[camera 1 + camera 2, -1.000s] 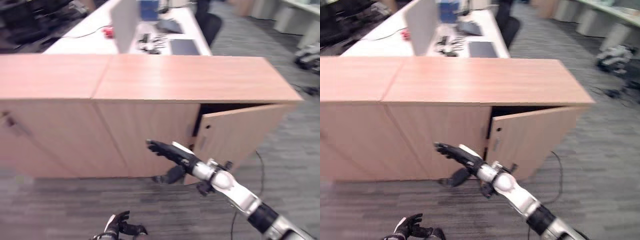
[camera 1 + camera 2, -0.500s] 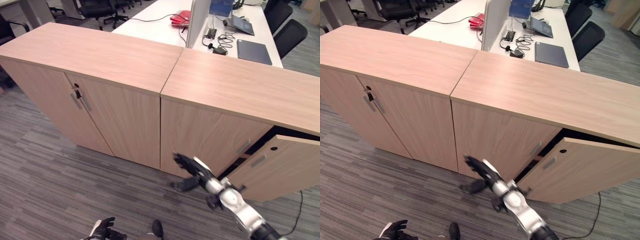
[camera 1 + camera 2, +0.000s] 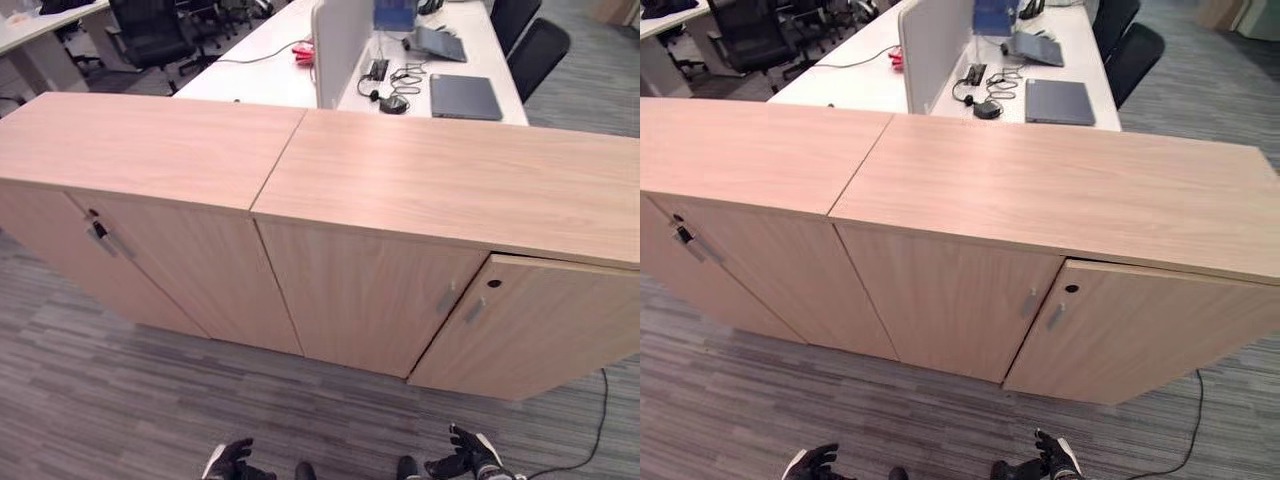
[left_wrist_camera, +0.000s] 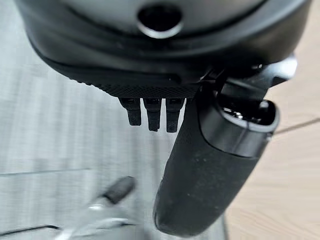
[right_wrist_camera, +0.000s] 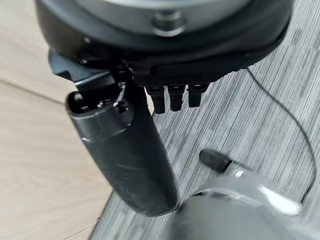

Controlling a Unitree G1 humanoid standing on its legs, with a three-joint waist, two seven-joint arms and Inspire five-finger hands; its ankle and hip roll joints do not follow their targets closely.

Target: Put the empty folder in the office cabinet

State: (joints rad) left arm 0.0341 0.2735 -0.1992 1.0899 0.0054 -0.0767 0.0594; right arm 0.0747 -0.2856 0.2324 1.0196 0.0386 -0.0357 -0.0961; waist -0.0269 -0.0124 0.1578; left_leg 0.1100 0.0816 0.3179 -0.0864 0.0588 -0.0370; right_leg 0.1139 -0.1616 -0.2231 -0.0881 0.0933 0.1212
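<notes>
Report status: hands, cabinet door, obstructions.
Left hand and right hand low, open, holding nothing. Right cabinet door slightly ajar. No folder seen. Nothing blocking.

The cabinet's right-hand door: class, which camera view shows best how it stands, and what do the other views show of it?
The right eye view: the right-hand door shows nearly whole, slightly ajar, with a dark gap under the cabinet top. The left eye view cuts it at the frame's edge. The wrist views show plain wood panels beside each hand; which door is unclear.

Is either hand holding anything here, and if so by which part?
Nothing is held. The left hand and right hand hang low before the cabinet, fingers relaxed and empty.
</notes>
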